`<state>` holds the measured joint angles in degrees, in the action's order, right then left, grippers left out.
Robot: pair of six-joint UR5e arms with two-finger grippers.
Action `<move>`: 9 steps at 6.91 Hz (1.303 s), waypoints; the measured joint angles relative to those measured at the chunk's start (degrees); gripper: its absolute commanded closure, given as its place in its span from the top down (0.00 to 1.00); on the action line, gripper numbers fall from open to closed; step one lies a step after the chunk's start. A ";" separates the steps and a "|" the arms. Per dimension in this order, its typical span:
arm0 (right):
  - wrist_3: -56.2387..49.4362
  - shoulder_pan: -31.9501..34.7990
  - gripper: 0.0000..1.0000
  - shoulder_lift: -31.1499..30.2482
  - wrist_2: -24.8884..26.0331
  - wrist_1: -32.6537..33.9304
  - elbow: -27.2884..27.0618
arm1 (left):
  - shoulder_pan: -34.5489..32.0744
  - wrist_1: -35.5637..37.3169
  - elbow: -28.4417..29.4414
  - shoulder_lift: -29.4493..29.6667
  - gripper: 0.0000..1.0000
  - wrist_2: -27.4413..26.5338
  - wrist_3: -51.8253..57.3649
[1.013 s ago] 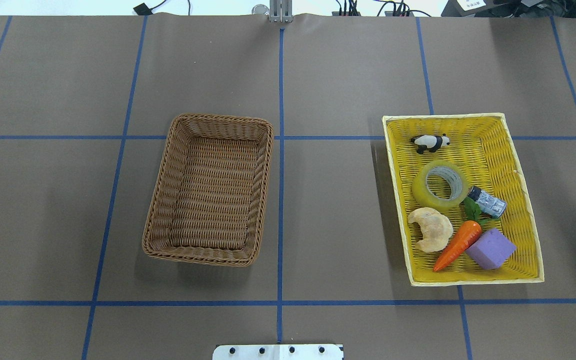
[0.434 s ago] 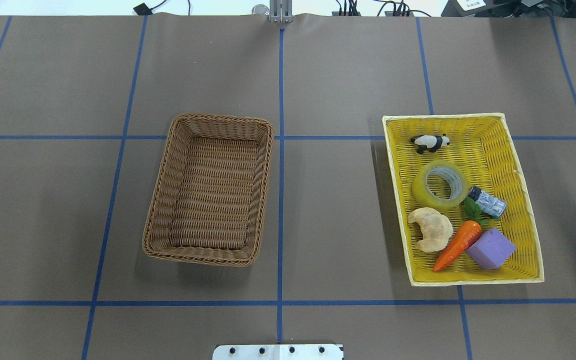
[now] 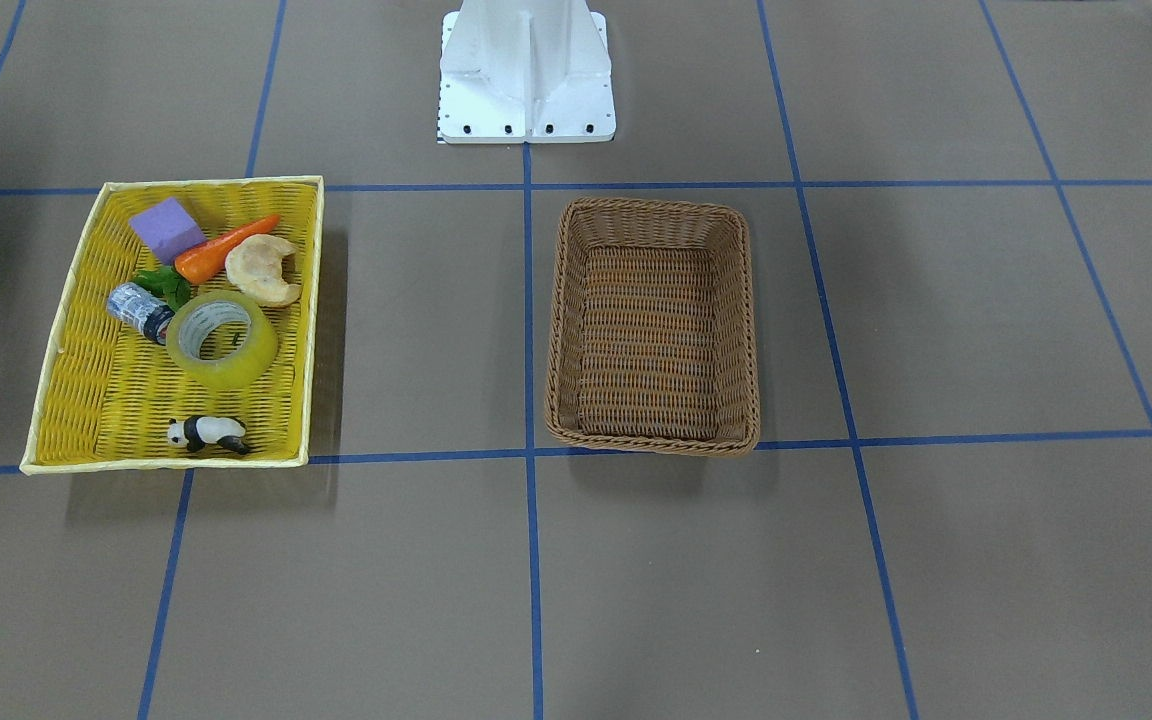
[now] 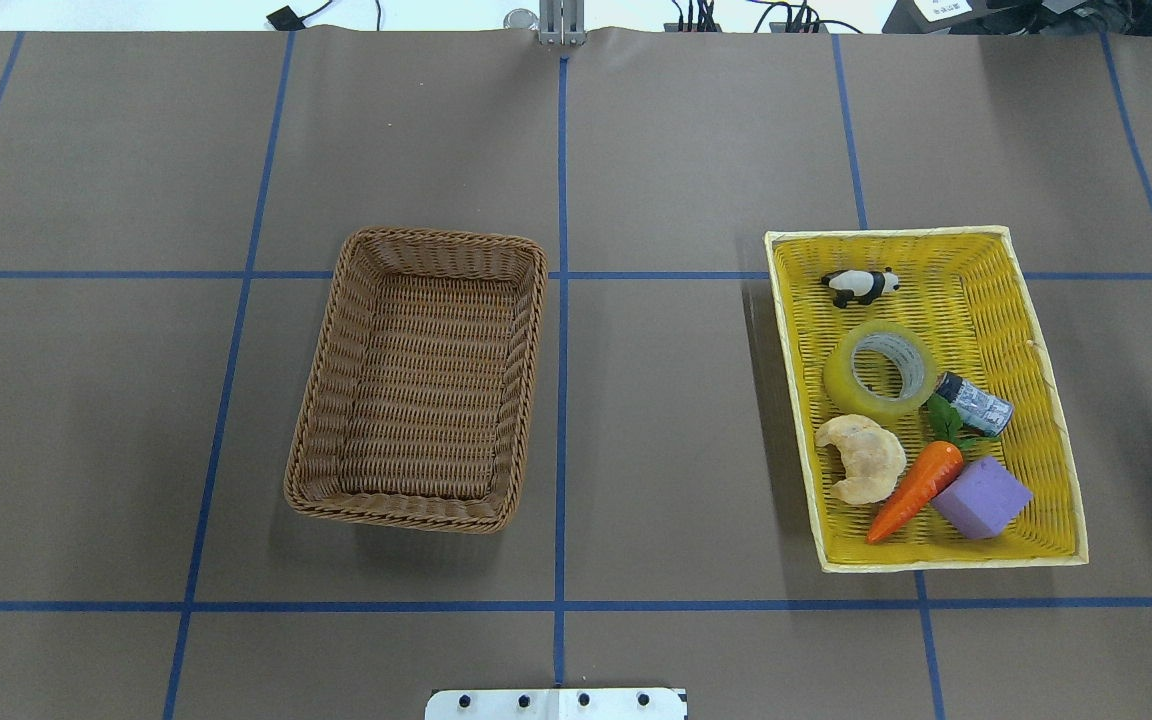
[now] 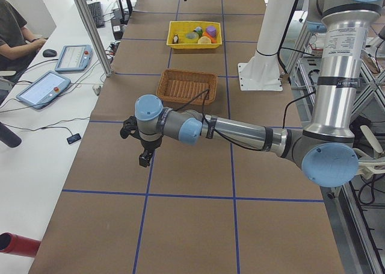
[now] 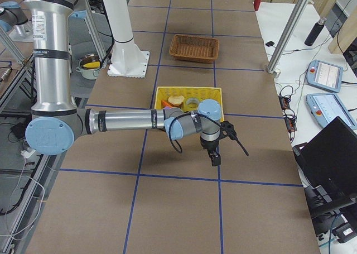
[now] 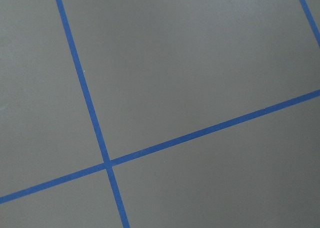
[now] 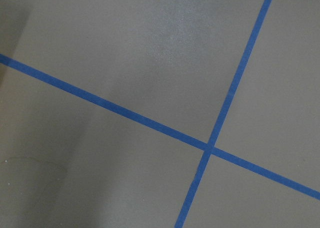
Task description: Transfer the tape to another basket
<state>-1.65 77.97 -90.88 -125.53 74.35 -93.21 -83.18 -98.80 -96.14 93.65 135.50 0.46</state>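
The right gripper (image 6: pixel 215 160) hangs over the table (image 6: pixel 184 209); I cannot tell whether its jaws are apart or together. Just beyond it, the yellow woven tray (image 4: pixel 976 300) holds the tape (image 4: pixel 848 385). The roll lies flat, axis vertical, hole facing up, among a croissant (image 4: pixel 863 458), toy carrot (image 4: pixel 916 490), purple block (image 4: pixel 981 497), small can (image 4: pixel 976 403) and panda figurine (image 4: pixel 861 285). Well past the tray sits the brown wicker basket (image 4: pixel 321 400), open side up. Farther still is the left gripper (image 5: pixel 143 158), its jaws equally unreadable.

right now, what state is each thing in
tape, lying flat, hole up, in the yellow tray, not gripped
basket, upright, nothing in it
small can, on its side beside the tape
left gripper, over bare table, open or shut cannot tell
right gripper, over bare table, open or shut cannot tell
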 measured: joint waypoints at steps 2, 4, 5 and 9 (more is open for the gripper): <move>3.39 0.06 1.00 0.00 -2.69 -0.06 0.34 | -0.05 0.08 -0.23 -0.70 0.98 0.37 0.06; 5.16 0.07 1.00 0.04 -4.32 -0.08 0.37 | 0.05 0.03 -0.36 -1.86 0.98 1.24 -0.14; 5.56 0.07 1.00 0.15 -4.55 -0.09 0.27 | 0.09 -0.26 -0.73 -2.33 0.98 1.43 -0.45; 8.11 -0.03 1.00 0.53 -7.69 -5.26 -0.38 | 0.38 -0.64 -1.32 -2.61 0.98 0.95 -0.41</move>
<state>6.46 77.94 -90.34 -133.22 69.10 -93.59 -82.80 -99.44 -97.45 91.04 136.46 0.05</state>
